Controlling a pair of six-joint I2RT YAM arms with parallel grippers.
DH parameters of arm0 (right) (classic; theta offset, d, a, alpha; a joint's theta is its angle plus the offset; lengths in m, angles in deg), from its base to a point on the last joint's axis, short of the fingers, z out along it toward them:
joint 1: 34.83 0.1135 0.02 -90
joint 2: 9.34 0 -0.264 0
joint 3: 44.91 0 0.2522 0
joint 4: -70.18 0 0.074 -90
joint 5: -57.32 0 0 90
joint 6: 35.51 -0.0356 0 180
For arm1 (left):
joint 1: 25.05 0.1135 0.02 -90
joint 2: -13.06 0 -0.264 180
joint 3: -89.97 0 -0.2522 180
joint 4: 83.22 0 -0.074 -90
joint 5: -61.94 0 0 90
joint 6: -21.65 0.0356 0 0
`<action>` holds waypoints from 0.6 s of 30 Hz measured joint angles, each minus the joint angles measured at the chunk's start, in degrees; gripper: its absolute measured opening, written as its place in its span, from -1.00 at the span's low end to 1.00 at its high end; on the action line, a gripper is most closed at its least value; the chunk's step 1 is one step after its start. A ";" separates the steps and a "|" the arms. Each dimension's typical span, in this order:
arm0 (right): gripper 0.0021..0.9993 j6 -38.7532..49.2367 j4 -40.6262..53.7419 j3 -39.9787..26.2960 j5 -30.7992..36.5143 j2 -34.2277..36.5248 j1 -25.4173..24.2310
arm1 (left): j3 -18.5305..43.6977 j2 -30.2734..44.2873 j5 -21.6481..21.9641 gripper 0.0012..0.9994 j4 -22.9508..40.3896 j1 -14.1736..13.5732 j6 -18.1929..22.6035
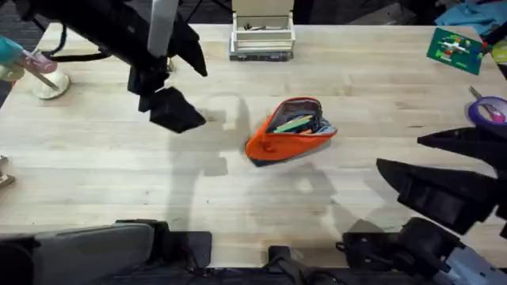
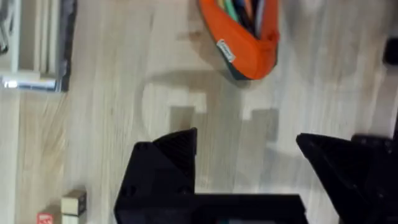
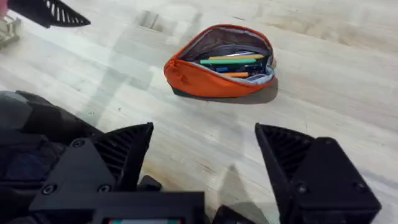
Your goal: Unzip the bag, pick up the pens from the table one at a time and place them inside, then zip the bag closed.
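Currently bag (image 1: pixel 289 131) gapes unzipped, pens (image 3: pixel 231 60) inside; left gripper (image 2: pixel 245 146) nearer, right gripper (image 3: pixel 202 146) farther; both spread, empty.

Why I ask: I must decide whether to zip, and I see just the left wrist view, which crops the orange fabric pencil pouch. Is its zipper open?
Observer: Yes, the orange fabric pencil pouch gapes wide open along its top.
Operator: Anything inside?
Observer: A slim bright green pen lies inside, next to a shorter orange pen.
Operator: Where is the right hand?
Observer: The right hand is open, apart from the pouch, holding nothing.
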State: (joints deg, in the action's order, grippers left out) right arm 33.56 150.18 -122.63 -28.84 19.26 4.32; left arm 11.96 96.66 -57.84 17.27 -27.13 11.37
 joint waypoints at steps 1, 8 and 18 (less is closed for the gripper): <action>1.00 0.00 0.00 0.00 0.00 0.00 0.00 | 0.00 0.02 -0.07 0.99 0.50 0.01 1.72; 1.00 0.00 0.00 0.00 0.00 0.00 0.00 | -1.62 0.02 -4.16 0.99 1.59 2.72 11.38; 1.00 0.00 -1.16 0.00 0.00 0.09 0.00 | -8.78 0.02 -8.24 0.99 -0.84 4.50 17.43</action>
State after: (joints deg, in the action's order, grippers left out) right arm 33.56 149.01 -122.63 -28.84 19.35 4.32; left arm 3.18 96.68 -66.08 16.43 -22.63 28.79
